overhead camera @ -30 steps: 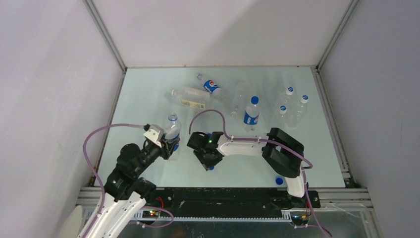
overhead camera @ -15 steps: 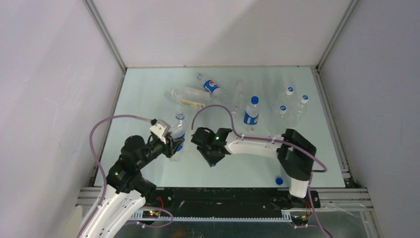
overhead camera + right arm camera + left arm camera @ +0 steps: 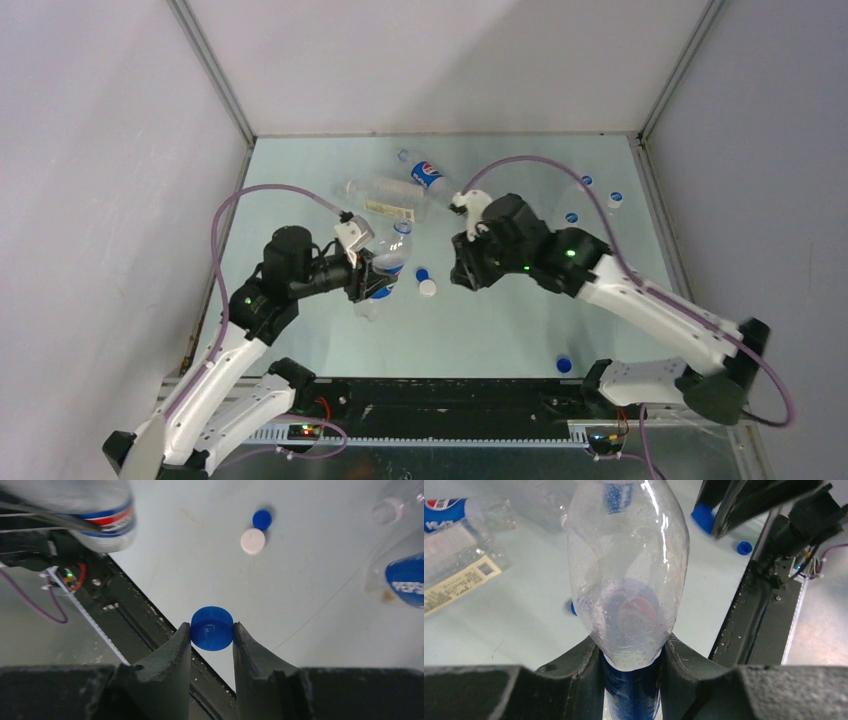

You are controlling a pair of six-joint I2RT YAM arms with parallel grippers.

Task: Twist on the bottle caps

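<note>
At the right edge of the right wrist view, a bottle's blue label (image 3: 406,582) reads "PEPSI" in white letters. In the overhead view a lying bottle (image 3: 426,176) at upper centre has a blue label with the red-white-blue logo. Just beside it lies a pale-labelled bottle (image 3: 383,203). The left wrist view shows a barcode on that label, but its print is too small to read.

The left arm (image 3: 290,265) rises from the lower left, its forearm running roughly level toward the centre of the frame. The left gripper (image 3: 372,276) is clenched around the held bottle (image 3: 392,255) at its blue label, and the clear shoulder and neck tilt up and to the right.

The right arm (image 3: 640,300) stretches from the lower right up to the centre, with its wrist turned toward that bottle. The right gripper (image 3: 212,625) pinches a blue cap (image 3: 212,631) tight between both fingers. The two grippers are near each other but apart.

Between them on the tabletop (image 3: 300,190) lie a loose blue cap (image 3: 422,273) and a white cap (image 3: 428,288), just beside each other. A third blue cap (image 3: 563,364) sits near the lower right edge. Capped bottles (image 3: 612,205) stand at upper right.
</note>
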